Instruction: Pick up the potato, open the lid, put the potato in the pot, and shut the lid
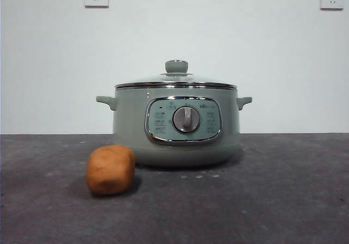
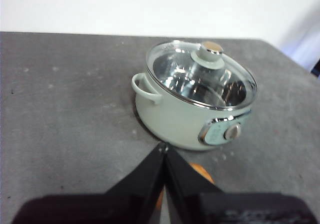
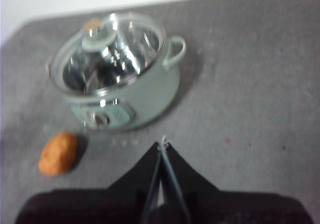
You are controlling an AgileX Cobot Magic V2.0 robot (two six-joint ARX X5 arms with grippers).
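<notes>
Left gripper (image 2: 164, 149) up high, jaws pinched together at the tips, nothing in them; right gripper (image 3: 163, 145) the same, closed and empty, also well above the table (image 1: 283, 200). Neither at work yet. Below the left jaws, just a sliver of the potato (image 2: 202, 173) peeking out, so probably the nearer arm for the pick. Best approach: spread the jaws wide first, drop straight down, squeeze across the narrower sides, since that smooth rounded skin could slip. Further back, the pot (image 1: 177, 129), with the lid (image 1: 175, 81) seated, knob up. Front view puts the potato (image 1: 110, 169) just beside the pot's base, apart from it. Wrist views alone reveal a shiny bare interior through the glass; no arms in the front view.
</notes>
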